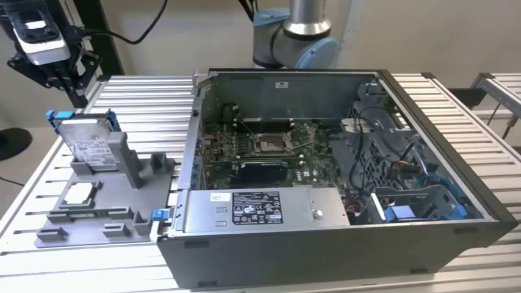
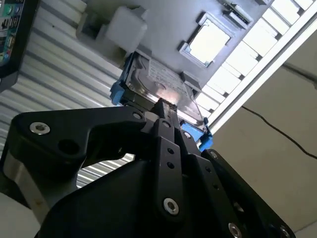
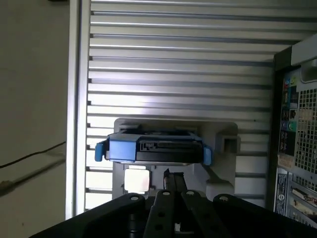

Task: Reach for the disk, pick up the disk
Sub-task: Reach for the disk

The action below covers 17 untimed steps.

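Reach in hand: the gripper (image 2: 161, 105) is hovering shut and empty, just short of the disk (image 1: 87, 145).
Its black jaws are meeting on nothing; the pickup, I judge, is calling for them to part across the thin, blue-bracketed silver edge. The disk is standing upright in a grey moulded holder (image 1: 134, 162) on the ribbed metal worktop (image 1: 146, 91), at 9 o'clock from the open computer case (image 1: 326, 250).

The exterior view is looking down at an angle from some way off, taking in the open computer case (image 1: 326, 256) and the slatted table (image 1: 146, 91). Both wrist views are sitting close behind the gripper (image 2: 166, 106) (image 3: 173, 173), looking past it at the disk (image 2: 158, 84) (image 3: 156, 146), the first onto its edge, the second onto its labelled face.
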Motion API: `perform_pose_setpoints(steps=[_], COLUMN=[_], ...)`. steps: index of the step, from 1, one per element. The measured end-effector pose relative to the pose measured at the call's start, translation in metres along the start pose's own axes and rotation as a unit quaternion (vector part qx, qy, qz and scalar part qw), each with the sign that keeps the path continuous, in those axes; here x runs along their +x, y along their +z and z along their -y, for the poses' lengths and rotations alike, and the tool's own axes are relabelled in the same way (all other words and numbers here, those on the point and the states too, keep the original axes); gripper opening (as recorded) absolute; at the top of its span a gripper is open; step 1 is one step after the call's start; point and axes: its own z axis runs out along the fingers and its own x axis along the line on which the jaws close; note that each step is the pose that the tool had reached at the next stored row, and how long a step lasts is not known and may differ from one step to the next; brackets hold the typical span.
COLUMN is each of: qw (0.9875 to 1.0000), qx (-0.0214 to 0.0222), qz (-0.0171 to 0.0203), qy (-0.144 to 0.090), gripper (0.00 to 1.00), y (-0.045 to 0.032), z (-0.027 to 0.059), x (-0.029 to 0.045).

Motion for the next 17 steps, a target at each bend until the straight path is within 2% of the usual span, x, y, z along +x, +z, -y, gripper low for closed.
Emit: perform_pose_setpoints(steps=[2, 9, 11, 13, 17], qw=[1.0, 1.0, 1.0, 1.0, 1.0], qx=[0.0001, 0.0, 0.0, 0.0, 0.0], qz=[0.0, 0.0, 0.0, 0.0, 0.0], qy=[0.0, 0.0, 0.0, 0.0, 0.0], gripper=[0.0, 0.0, 0.0, 0.0, 0.0], y=[0.0005, 0.0023, 0.0027, 0.003, 0.003], z=[-0.0036, -0.0054, -0.0059, -0.0062, -0.0062], x=[0.0048, 0.0361, 0.0431, 0.0471, 0.0471])
